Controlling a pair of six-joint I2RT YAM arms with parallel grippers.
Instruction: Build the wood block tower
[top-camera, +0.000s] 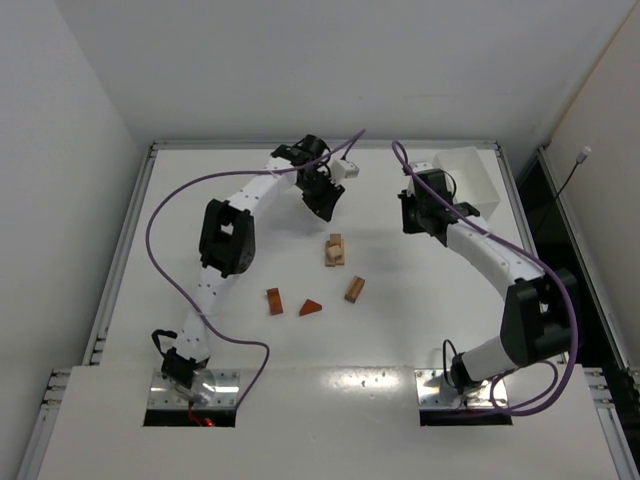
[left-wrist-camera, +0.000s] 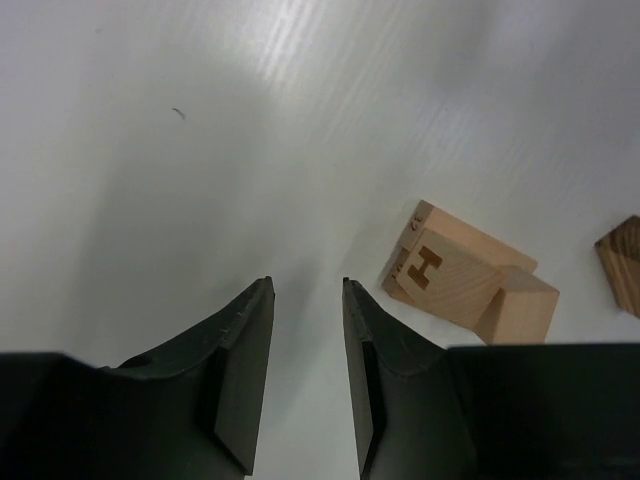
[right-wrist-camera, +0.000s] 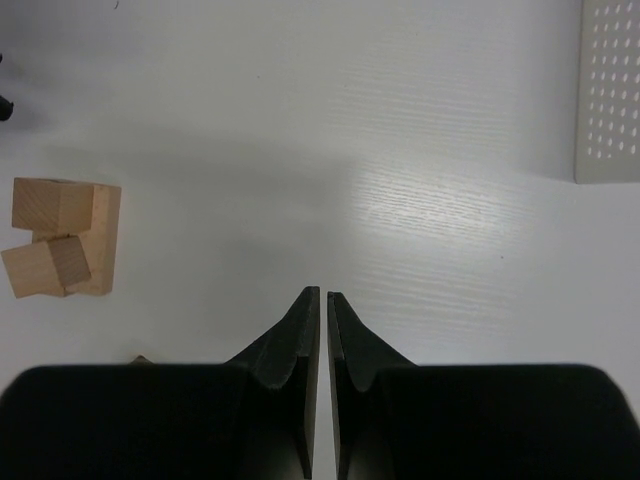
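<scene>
A small cluster of light tan blocks (top-camera: 335, 250) lies mid-table; it also shows in the left wrist view (left-wrist-camera: 465, 275) and the right wrist view (right-wrist-camera: 62, 238). A loose tan brick (top-camera: 354, 289), a reddish-brown brick (top-camera: 274, 301) and a reddish-brown wedge (top-camera: 311, 307) lie nearer the front. My left gripper (top-camera: 327, 208) hovers just behind the cluster, open and empty (left-wrist-camera: 307, 290). My right gripper (top-camera: 437, 235) is to the right of the cluster, shut and empty (right-wrist-camera: 322, 296). No upright tower shows.
A white rectangular box (top-camera: 470, 183) stands at the back right, close behind the right gripper; its perforated wall shows in the right wrist view (right-wrist-camera: 608, 90). Purple cables loop over both arms. The table's raised edges frame the work area.
</scene>
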